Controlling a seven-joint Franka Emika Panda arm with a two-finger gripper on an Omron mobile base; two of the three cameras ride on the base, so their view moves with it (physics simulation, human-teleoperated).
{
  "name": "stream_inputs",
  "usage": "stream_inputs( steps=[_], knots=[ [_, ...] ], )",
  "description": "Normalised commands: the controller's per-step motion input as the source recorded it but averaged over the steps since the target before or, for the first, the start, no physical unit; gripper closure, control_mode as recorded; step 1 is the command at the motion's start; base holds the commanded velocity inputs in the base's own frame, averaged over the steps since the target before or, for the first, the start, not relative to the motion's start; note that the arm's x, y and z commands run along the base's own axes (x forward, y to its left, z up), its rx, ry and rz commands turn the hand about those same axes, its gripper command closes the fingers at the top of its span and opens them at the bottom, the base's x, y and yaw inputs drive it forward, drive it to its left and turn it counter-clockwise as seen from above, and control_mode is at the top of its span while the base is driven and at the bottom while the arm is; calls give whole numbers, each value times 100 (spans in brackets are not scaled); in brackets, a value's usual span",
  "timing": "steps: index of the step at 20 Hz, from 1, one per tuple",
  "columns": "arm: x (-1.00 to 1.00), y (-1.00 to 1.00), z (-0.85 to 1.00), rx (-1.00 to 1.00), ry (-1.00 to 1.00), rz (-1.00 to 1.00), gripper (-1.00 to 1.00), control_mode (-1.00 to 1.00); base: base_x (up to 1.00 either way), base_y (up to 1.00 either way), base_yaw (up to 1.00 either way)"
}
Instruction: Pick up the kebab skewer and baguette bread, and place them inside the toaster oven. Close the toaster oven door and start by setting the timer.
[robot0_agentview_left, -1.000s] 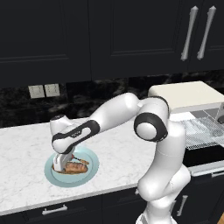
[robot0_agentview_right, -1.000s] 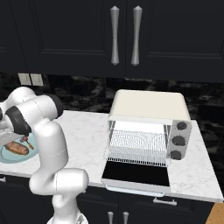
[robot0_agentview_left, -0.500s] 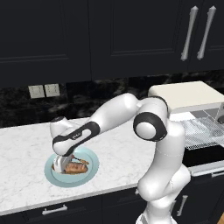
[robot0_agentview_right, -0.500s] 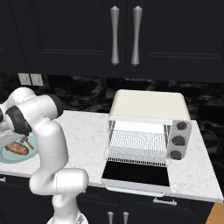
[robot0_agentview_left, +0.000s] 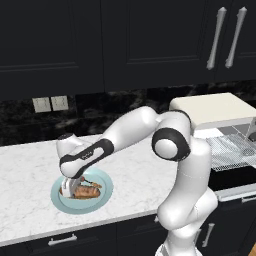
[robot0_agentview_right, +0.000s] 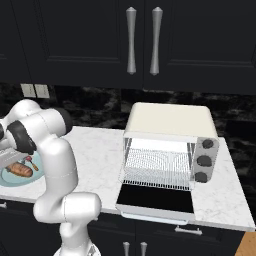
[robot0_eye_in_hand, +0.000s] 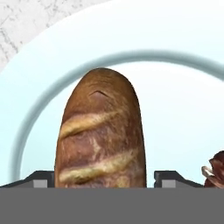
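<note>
The baguette bread (robot0_eye_in_hand: 100, 131) lies on a pale blue plate (robot0_eye_in_hand: 183, 109), a golden-brown loaf with a scored crust. My gripper (robot0_eye_in_hand: 104, 179) is down over its near end and open, one fingertip (robot0_eye_in_hand: 43, 179) close on each side of the loaf. The kebab skewer (robot0_eye_in_hand: 216, 168) pokes in at the right edge, beside the loaf on the same plate. From the left base, the gripper (robot0_agentview_left: 70, 187) sits low over the baguette (robot0_agentview_left: 89, 191) on the plate (robot0_agentview_left: 102, 200). The toaster oven (robot0_agentview_right: 170, 120) stands to the right with its door (robot0_agentview_right: 155, 200) dropped flat.
The plate (robot0_agentview_right: 9, 180) sits near the front edge of the white marble counter (robot0_agentview_right: 100, 150). Bare counter lies between plate and oven. The wire rack (robot0_agentview_right: 157, 167) shows inside the oven, with three knobs (robot0_agentview_right: 204, 161) on its right. Dark cabinets hang above.
The hand has sunk slightly toward the plate, over the loaf. The base, plate and oven have not moved.
</note>
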Motion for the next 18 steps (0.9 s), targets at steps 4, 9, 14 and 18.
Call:
stream_inputs(
  steps=[4, 9, 14, 18],
  knots=[
    [0, 0, -2, 0, 0, 1, 100, -100, 0, 0, 0],
    [-2, 0, 2, 0, 0, 0, 100, -100, 0, 0, 0],
    [-19, -24, 34, 0, -6, -1, 100, -100, 0, 0, 0],
    [-9, -37, 28, 0, -9, -1, 100, -100, 0, 0, 0]
  ],
)
